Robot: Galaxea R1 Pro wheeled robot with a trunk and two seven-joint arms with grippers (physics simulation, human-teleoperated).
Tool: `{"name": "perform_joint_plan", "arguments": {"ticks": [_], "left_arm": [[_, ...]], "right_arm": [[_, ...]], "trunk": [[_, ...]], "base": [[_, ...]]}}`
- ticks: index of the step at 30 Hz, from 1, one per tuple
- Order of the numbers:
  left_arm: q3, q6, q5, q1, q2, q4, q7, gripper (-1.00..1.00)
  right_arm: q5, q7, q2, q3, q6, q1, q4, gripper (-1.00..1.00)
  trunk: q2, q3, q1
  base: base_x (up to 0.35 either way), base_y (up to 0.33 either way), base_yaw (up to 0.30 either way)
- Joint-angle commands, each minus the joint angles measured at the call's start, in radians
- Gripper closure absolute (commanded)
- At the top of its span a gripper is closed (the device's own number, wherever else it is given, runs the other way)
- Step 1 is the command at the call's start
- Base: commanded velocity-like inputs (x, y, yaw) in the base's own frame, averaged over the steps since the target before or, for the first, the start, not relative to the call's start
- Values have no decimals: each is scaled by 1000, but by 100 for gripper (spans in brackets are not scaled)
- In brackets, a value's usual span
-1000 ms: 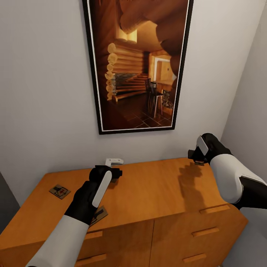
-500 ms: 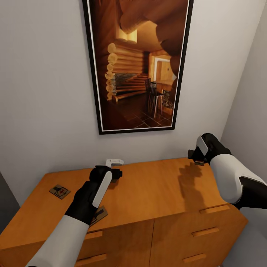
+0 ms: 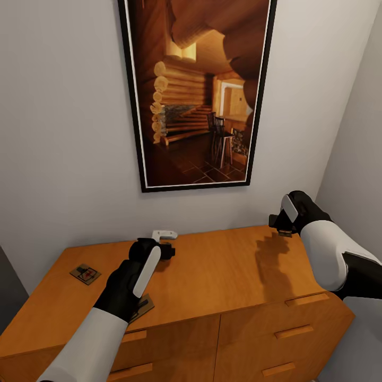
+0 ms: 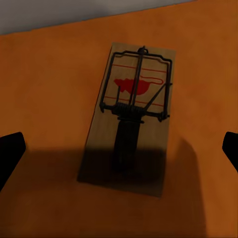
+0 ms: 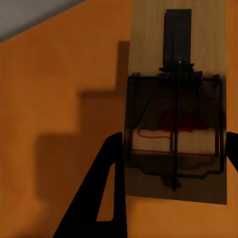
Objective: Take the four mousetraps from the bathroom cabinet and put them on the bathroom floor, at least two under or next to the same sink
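The orange-brown cabinet (image 3: 223,270) stands against the wall. My left gripper (image 3: 165,249) hovers open over the back of its top. In the left wrist view a mousetrap (image 4: 131,119) lies flat on the wood between my wide-apart left gripper (image 4: 120,148) fingers. A second mousetrap (image 3: 85,274) lies at the top's left end. A third mousetrap (image 3: 143,306) peeks out from under my left forearm near the front edge. My right gripper (image 3: 284,227) hangs above the back right corner, shut on a fourth mousetrap (image 5: 178,49); its fingers (image 5: 111,168) flank the board.
A large framed picture (image 3: 193,90) hangs on the wall right behind the cabinet. A side wall (image 3: 355,148) closes in on the right. Drawer handles (image 3: 293,331) line the cabinet's front below my arms.
My left gripper has sunk slightly toward the cabinet top. The right arm and its mousetrap have stayed put.
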Motion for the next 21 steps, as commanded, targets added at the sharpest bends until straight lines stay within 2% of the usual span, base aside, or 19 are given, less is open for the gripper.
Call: {"name": "perform_joint_plan", "arguments": {"ticks": [1,21], "left_arm": [[-1,3,10,-1,0,0,10,-100],[-1,23,10,-1,0,8,10,-100]], "right_arm": [[3,-1,1,-8,3,-1,-1,100],[3,-1,1,-9,3,-1,-1,100]], "trunk": [[-1,-1,0],[-1,-1,0]], "base": [[0,0,0],[0,0,0]]}}
